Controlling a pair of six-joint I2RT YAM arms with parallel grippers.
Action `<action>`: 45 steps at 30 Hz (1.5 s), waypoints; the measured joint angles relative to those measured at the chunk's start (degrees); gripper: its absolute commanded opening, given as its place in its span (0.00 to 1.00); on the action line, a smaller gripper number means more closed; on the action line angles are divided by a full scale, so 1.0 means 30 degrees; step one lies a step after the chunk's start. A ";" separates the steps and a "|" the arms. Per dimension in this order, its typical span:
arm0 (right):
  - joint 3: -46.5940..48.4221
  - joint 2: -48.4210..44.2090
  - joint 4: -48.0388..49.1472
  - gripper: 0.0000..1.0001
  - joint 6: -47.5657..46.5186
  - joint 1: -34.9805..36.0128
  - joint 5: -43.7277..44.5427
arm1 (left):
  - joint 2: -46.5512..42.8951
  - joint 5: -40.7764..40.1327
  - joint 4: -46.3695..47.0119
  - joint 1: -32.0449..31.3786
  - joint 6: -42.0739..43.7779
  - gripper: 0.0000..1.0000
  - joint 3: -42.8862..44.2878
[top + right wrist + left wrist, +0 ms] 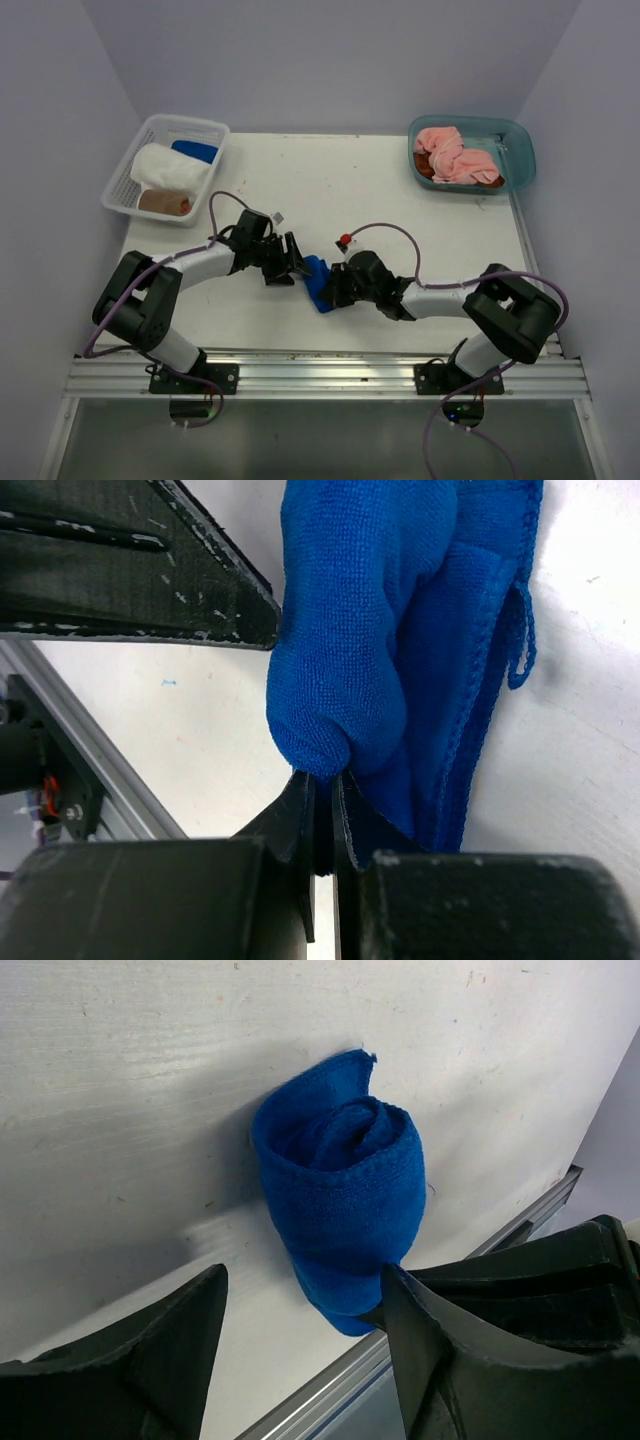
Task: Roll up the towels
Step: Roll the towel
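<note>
Table (pixel 330 190) bears a teal tub (pixel 520 150) of pink towels (pixel 455 158) at its far right corner and a white mesh basket (pixel 120 185) at its far left. Near the middle of the table's near edge lies the loosely rolled blue towel (pixel 316 277); the right gripper (pixel 320 780) is closed, pinching a fold of it, while the left gripper (pixel 300 1280) stands spread wide beside the roll, gripping nothing.
</note>
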 measured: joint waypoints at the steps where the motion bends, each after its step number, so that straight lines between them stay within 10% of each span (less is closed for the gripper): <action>1: -0.0175 0.0000 0.0262 0.00 0.0233 -0.0102 -0.0219 | 0.0153 0.0000 0.0109 -0.0036 -0.0029 0.61 0.0000; 6: -0.0729 0.0000 0.1086 0.00 0.1020 -0.0546 -0.1122 | 0.0750 0.0080 0.0758 -0.0328 -0.0372 0.47 0.0000; 11: -0.0729 -0.0102 0.0780 0.48 0.1297 -0.0750 -0.1523 | 0.0976 0.0226 0.1100 -0.0488 -0.0656 0.35 0.0000; 16: 0.0248 -0.1625 -0.2171 0.63 0.0452 -0.0721 -0.0750 | 0.0984 0.0255 0.1107 -0.0576 -0.0889 0.34 0.0000; 26: 0.5238 -0.3184 -0.9704 0.61 -0.3184 0.3621 0.7023 | 0.0984 0.0044 0.0743 -0.0590 -0.0911 0.33 0.0087; 36: 0.8648 0.2142 -1.2094 0.56 -0.6040 0.6958 1.2633 | 0.0984 -0.0036 0.0364 -0.0590 -0.0903 0.33 0.0364; 45: 0.8699 0.4532 -1.2611 0.10 -0.6193 0.6849 1.3828 | 0.0984 -0.0138 0.0015 -0.0590 -0.0889 0.38 0.0597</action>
